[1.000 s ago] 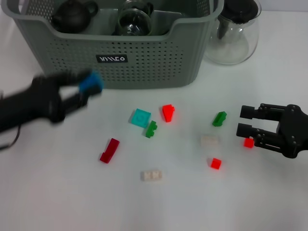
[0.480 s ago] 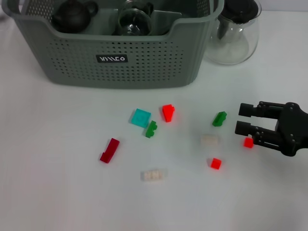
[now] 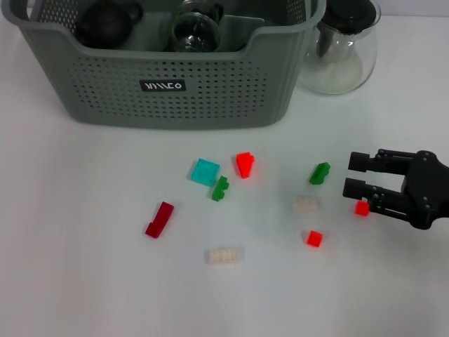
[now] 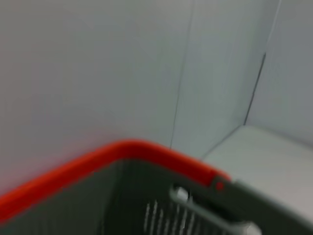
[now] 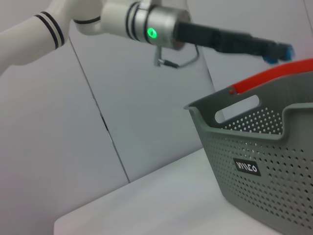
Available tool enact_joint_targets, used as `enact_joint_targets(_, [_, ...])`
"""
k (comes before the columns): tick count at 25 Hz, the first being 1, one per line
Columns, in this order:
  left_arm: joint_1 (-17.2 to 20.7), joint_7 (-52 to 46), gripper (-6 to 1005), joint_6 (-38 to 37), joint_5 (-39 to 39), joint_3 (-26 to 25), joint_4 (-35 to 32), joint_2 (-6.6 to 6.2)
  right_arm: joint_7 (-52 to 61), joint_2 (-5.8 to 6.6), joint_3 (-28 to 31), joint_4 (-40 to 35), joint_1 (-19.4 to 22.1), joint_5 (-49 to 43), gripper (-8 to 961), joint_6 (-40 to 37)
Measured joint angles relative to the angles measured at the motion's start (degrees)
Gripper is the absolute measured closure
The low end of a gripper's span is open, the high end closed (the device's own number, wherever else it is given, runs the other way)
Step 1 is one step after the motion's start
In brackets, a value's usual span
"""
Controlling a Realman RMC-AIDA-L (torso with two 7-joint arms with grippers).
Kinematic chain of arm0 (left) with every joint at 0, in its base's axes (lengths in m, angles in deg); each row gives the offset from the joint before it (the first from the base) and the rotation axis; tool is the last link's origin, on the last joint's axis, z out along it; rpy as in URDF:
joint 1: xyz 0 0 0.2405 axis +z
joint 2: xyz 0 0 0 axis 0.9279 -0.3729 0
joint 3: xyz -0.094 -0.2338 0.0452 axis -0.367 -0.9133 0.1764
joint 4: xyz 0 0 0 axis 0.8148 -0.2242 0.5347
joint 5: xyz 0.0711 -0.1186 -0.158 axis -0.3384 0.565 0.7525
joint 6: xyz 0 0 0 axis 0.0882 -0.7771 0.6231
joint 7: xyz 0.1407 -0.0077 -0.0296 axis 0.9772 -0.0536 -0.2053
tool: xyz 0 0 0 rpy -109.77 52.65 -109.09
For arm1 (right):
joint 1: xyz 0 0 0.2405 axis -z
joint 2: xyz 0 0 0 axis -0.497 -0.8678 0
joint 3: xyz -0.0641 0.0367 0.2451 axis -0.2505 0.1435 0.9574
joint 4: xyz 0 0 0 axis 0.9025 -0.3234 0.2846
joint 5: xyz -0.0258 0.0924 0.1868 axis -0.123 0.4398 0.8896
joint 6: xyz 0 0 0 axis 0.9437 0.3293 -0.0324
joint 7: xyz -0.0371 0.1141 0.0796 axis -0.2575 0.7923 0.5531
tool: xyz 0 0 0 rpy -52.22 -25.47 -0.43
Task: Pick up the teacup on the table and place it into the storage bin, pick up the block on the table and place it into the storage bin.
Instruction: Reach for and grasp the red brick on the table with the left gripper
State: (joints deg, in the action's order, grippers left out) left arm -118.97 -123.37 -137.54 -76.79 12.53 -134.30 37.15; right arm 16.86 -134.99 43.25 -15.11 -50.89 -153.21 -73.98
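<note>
The grey-green storage bin [image 3: 175, 84] stands at the back of the table. It holds a dark teapot [image 3: 105, 21] and a glass cup [image 3: 193, 31]. My left gripper is out of the head view. The right wrist view shows it [image 5: 279, 51] high above the bin's orange-handled rim [image 5: 274, 76], shut on a blue block [image 5: 283, 52]. The left wrist view looks down on the bin's orange rim [image 4: 122, 149]. My right gripper [image 3: 352, 175] is open and empty, over the table beside a small red block [image 3: 362, 208].
A clear glass teapot [image 3: 340, 49] stands right of the bin. Loose blocks lie on the table: teal [image 3: 205, 171], green [image 3: 221, 188], red [image 3: 245, 164], green [image 3: 320, 173], white [image 3: 305, 204], red [image 3: 314, 239], red, dark red [image 3: 160, 219], white [image 3: 224, 255].
My left arm with the blue block has left the head view from the left side. The right arm and the blocks on the table have not moved.
</note>
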Motion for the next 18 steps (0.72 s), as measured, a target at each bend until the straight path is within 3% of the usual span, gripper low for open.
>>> enact_joint_targets(6, [0.71, -1.11, 544, 10.09, -3.93, 7.49, 3.54, 2.3, -0.09, 0.0, -0.01, 0.07, 0.33, -0.04, 418, 0.0])
enact_joint_targets(10, [0.73, -2.26, 540, 14.77, -6.22, 8.96, 4.52, 3.51, -0.09, 0.0, -0.01, 0.08, 0.42, -0.04, 418, 0.0])
enact_joint_targets(18, [0.92, -4.8, 474, 14.94, -5.85, 8.67, 3.56, 3.51, -0.09, 0.15, -0.01, 0.08, 0.54, 0.0, 419, 0.0])
